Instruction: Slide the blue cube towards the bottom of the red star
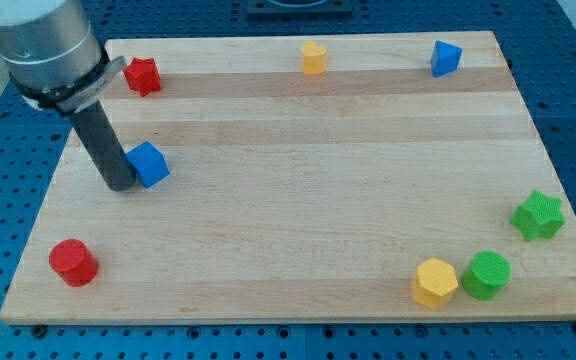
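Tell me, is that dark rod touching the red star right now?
No: my tip rests against the blue cube, well below the red star.

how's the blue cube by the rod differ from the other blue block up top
The blue cube sits toward the view's left with my tip right against its left side; the other blue block stands alone near the view's top right edge of the board. The cube looks squarish; the other looks more wedge-like and pointed. Both are the same blue and similar in size.

Bare wooden board is lying open between the blue cube, touching my tip on its right, and the red star above. The red cylinder is sitting well below.
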Tool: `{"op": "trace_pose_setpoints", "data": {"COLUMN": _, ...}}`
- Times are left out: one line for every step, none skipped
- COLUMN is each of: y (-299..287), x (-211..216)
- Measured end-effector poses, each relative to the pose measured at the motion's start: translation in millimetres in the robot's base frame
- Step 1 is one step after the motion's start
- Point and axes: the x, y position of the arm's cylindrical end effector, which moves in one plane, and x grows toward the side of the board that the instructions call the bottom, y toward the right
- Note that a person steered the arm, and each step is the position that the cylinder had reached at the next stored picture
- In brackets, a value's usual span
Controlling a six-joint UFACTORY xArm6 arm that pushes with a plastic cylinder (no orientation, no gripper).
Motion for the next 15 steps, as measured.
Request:
{"op": "trace_pose_setpoints", "data": {"y": -3, "x": -1}}
{"op": "trace_pose_setpoints", "data": {"y": -10, "x": -20}}
{"op": "trace_pose_setpoints", "data": {"y": -6, "x": 16}}
{"op": "trace_pose_setpoints", "data": {"y": 14, "x": 47}}
{"op": "trace_pose_setpoints", "data": {"y": 51, "x": 20}}
{"op": "trace_pose_setpoints", "data": {"y": 51, "x": 17}}
{"op": "trace_pose_setpoints", "data": {"y": 50, "x": 17}}
{"op": "trace_pose_setpoints", "data": {"y": 35, "x": 10}}
{"op": "trace_pose_setpoints", "data": {"y": 17, "x": -13}}
{"op": "trace_pose_setpoints", "data": {"y": 14, "x": -23}}
{"op": "trace_pose_setpoints", "data": {"y": 13, "x": -26}}
{"op": "trace_pose_setpoints", "data": {"y": 12, "x": -26}}
{"op": "trace_pose_setpoints", "data": {"y": 10, "x": -26}}
{"op": "trace_pose_setpoints", "data": {"y": 13, "x": -4}}
{"op": "trace_pose_setpoints", "data": {"y": 20, "x": 44}}
